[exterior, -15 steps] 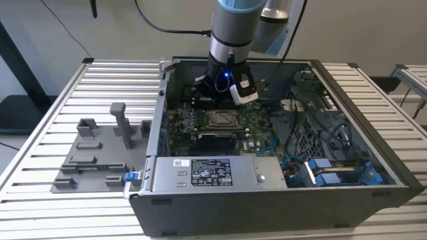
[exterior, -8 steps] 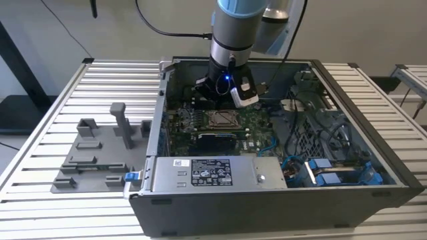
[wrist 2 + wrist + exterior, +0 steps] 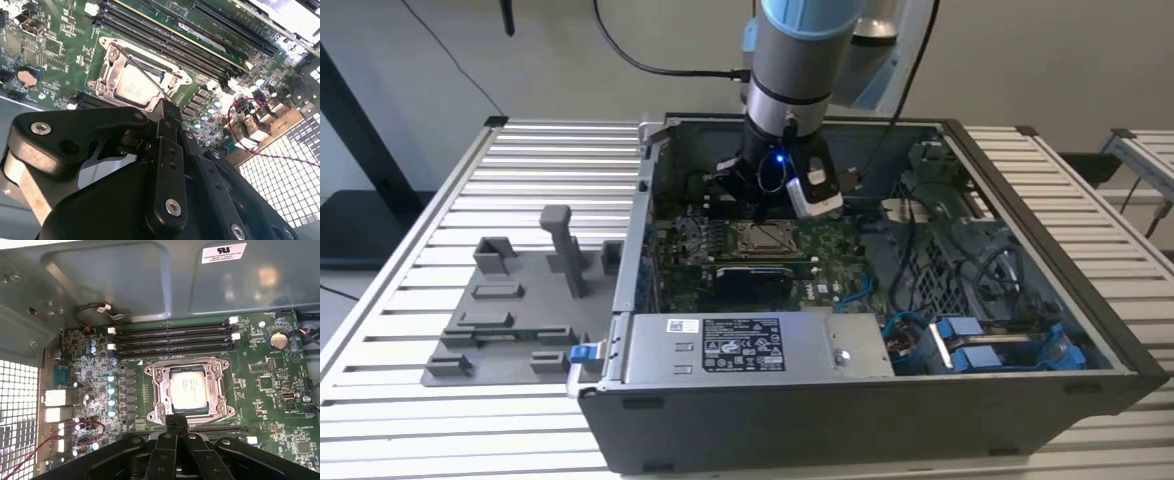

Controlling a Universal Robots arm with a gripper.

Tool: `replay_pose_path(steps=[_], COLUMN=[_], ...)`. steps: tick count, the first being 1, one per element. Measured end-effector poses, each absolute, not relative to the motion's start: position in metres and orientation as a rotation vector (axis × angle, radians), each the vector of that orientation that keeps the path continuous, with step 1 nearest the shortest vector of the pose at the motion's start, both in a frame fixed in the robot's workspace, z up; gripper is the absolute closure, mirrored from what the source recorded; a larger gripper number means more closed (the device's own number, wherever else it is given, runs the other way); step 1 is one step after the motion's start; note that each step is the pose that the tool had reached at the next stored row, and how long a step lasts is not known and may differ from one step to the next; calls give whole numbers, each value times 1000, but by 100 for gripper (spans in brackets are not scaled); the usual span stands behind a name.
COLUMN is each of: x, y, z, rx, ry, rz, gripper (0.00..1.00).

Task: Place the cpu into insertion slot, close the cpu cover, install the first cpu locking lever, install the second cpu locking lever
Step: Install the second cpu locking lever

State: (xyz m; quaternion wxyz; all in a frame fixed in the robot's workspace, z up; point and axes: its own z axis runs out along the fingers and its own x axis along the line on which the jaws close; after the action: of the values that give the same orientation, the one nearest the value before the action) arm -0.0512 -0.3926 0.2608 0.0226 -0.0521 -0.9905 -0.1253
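The cpu (image 3: 188,388) lies flat in the insertion slot (image 3: 161,371), its silver-grey face turned up, on the green motherboard (image 3: 270,390) inside the open computer case (image 3: 1067,300). The cpu cover (image 3: 220,390) is down around the chip and frames it on all sides. In the second wrist view the cpu (image 3: 134,86) shows the same way, with the cover (image 3: 112,62) around it, and a thin locking lever (image 3: 142,75) runs as a wire rod slantwise over the cover toward the tips of the gripper. Whether this lever is hooked in place, I cannot tell.

The gripper (image 3: 176,422) hangs just above the edge of the socket that is farther from the four black memory slots (image 3: 170,340). Its jaws are closed together, tip against tip, and nothing is seen held between them; in the second wrist view the gripper (image 3: 166,107) ends just at the lever's end, but contact is not clear.

In the exterior view the arm (image 3: 794,70) comes down into the case near its back wall, with the gripper (image 3: 761,212) just over the socket (image 3: 763,237). The labelled power supply box (image 3: 740,348) sits along the front edge of the case. The case stands on a slatted metal counter (image 3: 534,160), and near the counter's edge on the exterior view's left lies a grey fixture plate (image 3: 507,320) with upright blocks.
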Motion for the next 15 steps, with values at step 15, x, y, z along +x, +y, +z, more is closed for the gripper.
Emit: replay_pose_path(steps=[15], x=[-53], y=[-394], z=[251], rx=[-169], ry=[-3070], rz=[-377], gripper=[89])
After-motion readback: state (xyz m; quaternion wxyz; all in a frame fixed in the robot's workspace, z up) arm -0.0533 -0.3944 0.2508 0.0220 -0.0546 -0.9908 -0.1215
